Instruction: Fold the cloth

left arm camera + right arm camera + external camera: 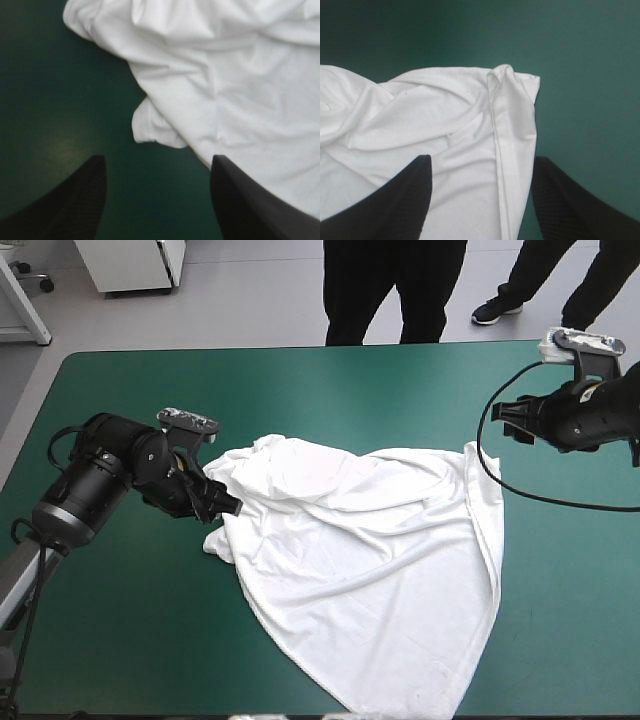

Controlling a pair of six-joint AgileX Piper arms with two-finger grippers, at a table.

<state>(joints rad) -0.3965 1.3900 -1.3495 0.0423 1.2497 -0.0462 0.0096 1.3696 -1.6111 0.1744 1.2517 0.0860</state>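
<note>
From up high I see the bench [300, 390] with its smooth teal-green cover reaching out to every edge. Past the far edge, at 12 o'clock, there is pale floor [260, 300].

The T-shirt [370, 570] lies spread out and wrinkly on the bench. It starts near the middle and runs down to the near edge at about 5 o'clock. It is wide on the far side and gets narrow near me. Long soft folds run across it.

The left claw [225, 505] sits at 9 o'clock of the T-shirt, right by its edge. In its own view the two black fingers stand wide apart and hold nothing. Green cover shows between them, with a soft patch of light on it. A small rolled bit of white cloth lies just ahead, and one finger [250, 200] shows in front of the shirt's edge.

The right claw [505, 420] is at 2 o'clock of the T-shirt, near its far right corner. Its fingers are wide apart too, and they grip nothing. White cloth and a seam line ahead of them lead out to the corner, with green cover around it.
</note>
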